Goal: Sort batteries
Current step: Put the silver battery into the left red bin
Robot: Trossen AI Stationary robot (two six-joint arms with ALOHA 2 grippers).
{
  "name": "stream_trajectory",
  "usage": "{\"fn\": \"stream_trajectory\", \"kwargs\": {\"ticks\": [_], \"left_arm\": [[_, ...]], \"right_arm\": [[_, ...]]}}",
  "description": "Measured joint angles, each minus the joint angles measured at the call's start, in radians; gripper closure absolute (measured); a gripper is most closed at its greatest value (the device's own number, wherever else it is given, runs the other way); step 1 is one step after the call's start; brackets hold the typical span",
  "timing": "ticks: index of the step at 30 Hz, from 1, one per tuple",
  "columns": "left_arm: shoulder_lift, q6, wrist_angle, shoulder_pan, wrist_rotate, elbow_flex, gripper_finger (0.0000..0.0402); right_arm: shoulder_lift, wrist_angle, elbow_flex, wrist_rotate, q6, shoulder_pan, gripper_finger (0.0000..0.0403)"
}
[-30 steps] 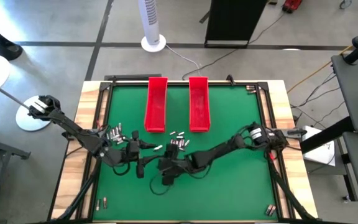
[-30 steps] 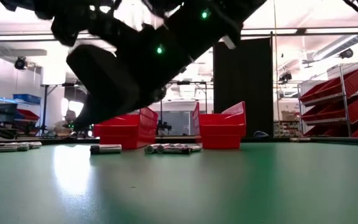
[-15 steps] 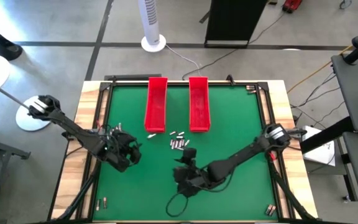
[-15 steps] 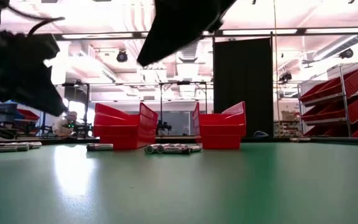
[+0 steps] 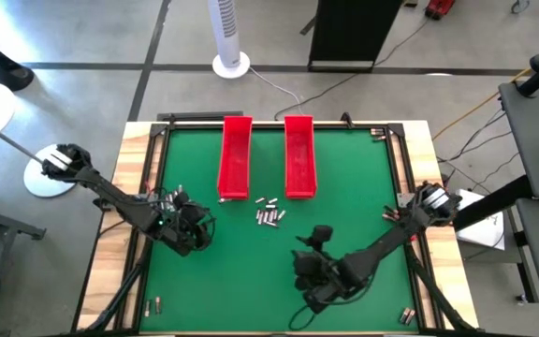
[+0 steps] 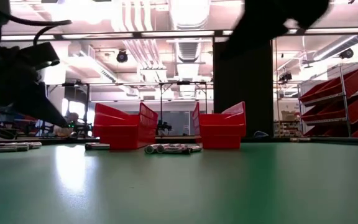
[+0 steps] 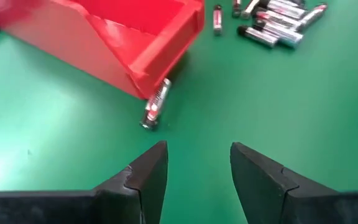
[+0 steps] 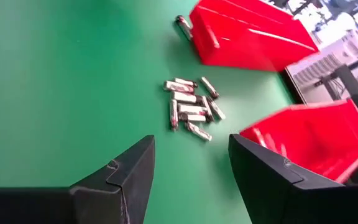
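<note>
Two red trays (image 5: 235,156) on green table (image 5: 363,187), white fan (image 5: 229,37) beyond

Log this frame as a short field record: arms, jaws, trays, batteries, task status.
left gripper: low over the mat near the left red tray, jaws open, empty
right gripper: front centre, jaws open, empty
right red tray: beside the left one, at the back
battery cluster: loose on the mat before the trays
single battery: at the left tray's corner
status: batteries on the mat unsorted
</note>
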Motion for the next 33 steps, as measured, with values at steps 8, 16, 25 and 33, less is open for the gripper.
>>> {"fn": "stream_trajectory", "kwargs": {"ticks": [8,16,25,33], "left_arm": [[0.011,0.095,0.008,0.126,0.022,-0.023,0.0246],[0.003,0.315,0.295,0.350,0.262,-0.113,0.0246],[0.012,0.471,0.425,0.409,0.290,-0.164,0.0246],[0.051,0.531,0.516,0.421,0.287,-0.198,0.0247]], "right_arm": [[-0.050,0.016,-0.164,0.031,0.261,0.056,0.0204],[-0.040,0.061,-0.212,0.031,0.330,0.057,0.0204],[-0.040,0.071,-0.215,0.025,0.339,0.060,0.0204],[-0.040,0.082,-0.216,0.030,0.331,0.050,0.0204]]}}
